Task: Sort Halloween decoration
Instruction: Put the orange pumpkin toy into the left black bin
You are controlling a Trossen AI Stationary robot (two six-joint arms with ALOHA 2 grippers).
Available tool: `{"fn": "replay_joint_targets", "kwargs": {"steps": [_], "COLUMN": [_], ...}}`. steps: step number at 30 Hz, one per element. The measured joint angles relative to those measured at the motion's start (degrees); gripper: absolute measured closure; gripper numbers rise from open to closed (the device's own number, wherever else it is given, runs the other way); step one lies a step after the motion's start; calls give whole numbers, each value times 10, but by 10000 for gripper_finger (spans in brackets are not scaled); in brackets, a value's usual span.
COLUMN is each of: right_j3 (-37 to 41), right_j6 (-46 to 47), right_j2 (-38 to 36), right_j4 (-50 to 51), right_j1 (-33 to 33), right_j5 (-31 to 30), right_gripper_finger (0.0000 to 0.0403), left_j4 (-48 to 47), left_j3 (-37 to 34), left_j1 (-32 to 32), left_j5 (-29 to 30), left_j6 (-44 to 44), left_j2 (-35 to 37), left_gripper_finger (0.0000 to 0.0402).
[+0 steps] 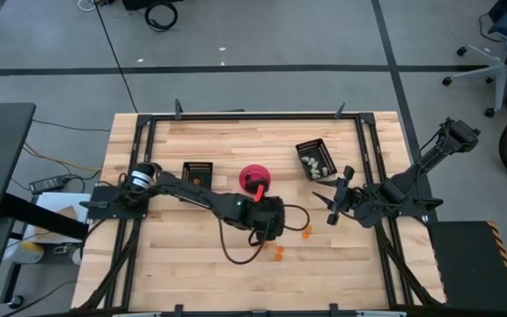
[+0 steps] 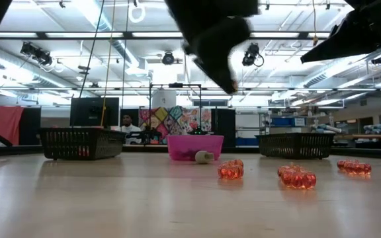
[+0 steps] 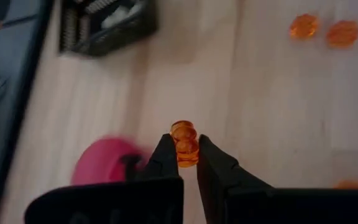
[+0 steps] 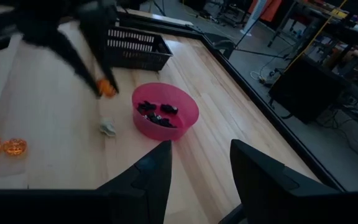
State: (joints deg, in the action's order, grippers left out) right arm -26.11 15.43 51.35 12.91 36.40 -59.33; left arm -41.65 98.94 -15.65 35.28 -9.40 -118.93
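Observation:
My left gripper (image 3: pixel 184 148) hovers over the table's middle, just near of the pink bowl (image 1: pixel 255 179), and is shut on one orange trinket (image 3: pixel 183 133). The right wrist view shows the same trinket (image 4: pixel 107 88) in the air beside the bowl (image 4: pixel 165 111), which holds black trinkets. A whitish trinket (image 4: pixel 107 127) lies on the wood against the bowl's foot. More orange trinkets (image 1: pixel 306 232) (image 1: pixel 278 254) lie on the table nearer me. My right gripper (image 4: pixel 201 155) waits open at the table's right side (image 1: pixel 333 204). My left gripper pinches the orange trinket's lower part (image 3: pixel 185 155) between its two fingers (image 3: pixel 163 155), and the trinket's top sticks out past the fingertips. The fingers slant down from above. The trinket is lifted clear of the table.
One black tray (image 1: pixel 198 173) stands left of the bowl. Another (image 1: pixel 315 158), holding whitish pieces, stands to its right. A black cable (image 1: pixel 236 255) loops in the air from the left arm's wrist. Bare wood lies along the table's near edge. A person sits in the room beyond (image 2: pixel 127 125).

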Motion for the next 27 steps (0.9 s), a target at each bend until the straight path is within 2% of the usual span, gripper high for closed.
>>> {"fn": "replay_joint_targets", "kwargs": {"steps": [8, 12, 23, 27], "right_j3": [0, 0, 0, 0], "right_j6": [0, 0, 0, 0], "right_j2": [0, 0, 0, 0], "right_j4": [-3, -5, -3, -3], "right_j1": [0, 0, 1, 5], "right_j5": [4, 6, 10, 10], "right_gripper_finger": [236, 236, 236, 236], "left_j4": [-208, -301, -482, -483], "left_j3": [0, 0, 0, -19], "left_j1": [-9, -10, -19, -21], "left_j5": [76, 92, 112, 116], "left_j6": [-128, -195, -326, -340], "left_j2": [23, 24, 24, 29], "left_gripper_finger": [388, 388, 388, 388]}}
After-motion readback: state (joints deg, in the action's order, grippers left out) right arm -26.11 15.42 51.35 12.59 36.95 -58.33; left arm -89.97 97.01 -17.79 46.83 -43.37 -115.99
